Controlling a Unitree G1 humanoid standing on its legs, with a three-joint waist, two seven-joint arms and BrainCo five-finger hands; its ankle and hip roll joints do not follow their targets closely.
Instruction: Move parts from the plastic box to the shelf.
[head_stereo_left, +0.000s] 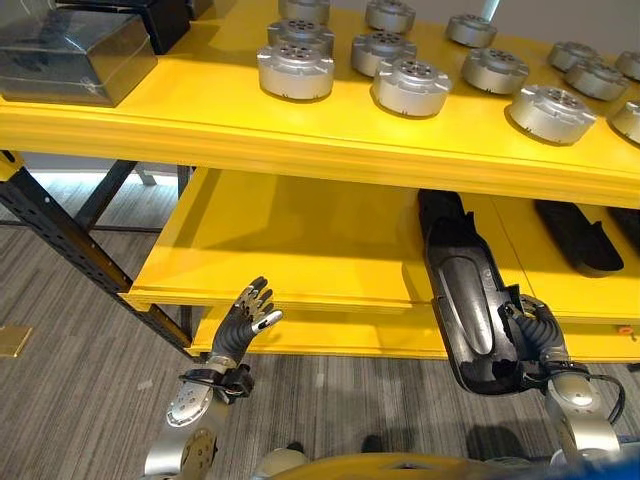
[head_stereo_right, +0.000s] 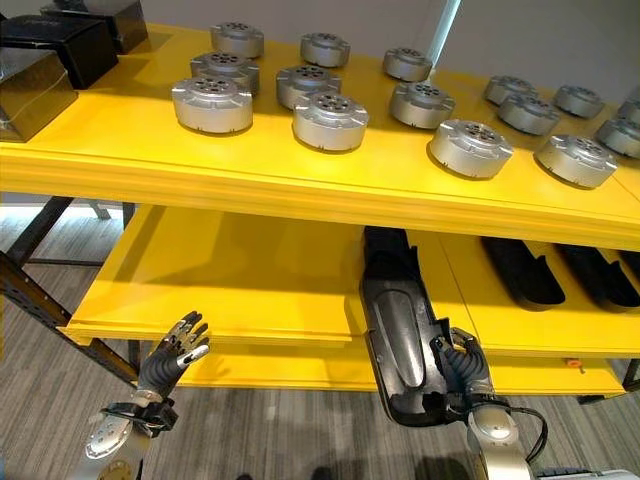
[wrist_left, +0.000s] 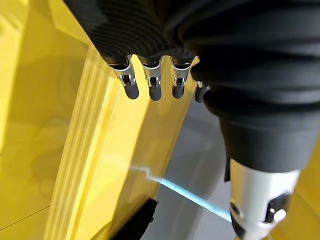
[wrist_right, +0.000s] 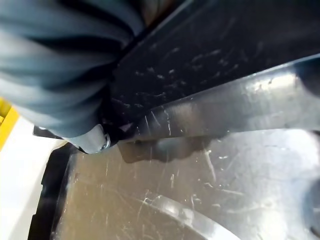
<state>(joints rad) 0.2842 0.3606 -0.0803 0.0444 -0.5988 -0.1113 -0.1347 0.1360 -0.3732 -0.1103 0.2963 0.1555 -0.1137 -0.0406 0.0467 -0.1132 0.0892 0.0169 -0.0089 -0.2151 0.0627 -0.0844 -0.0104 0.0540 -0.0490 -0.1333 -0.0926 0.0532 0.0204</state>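
Right hand (head_stereo_right: 462, 368) clamped on black part's (head_stereo_right: 398, 335) near end, lower right; long axis points up-frame into lower shelf (head_stereo_right: 250, 275). Left hand (head_stereo_right: 172, 355) empty, fingers loose, lower left.

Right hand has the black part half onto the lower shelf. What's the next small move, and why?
Probably push it further in. The right hand grips the near end of the long black part, which overhangs the lower shelf's front edge, while its far end already lies on the shelf. The open left hand hovers off to the side.
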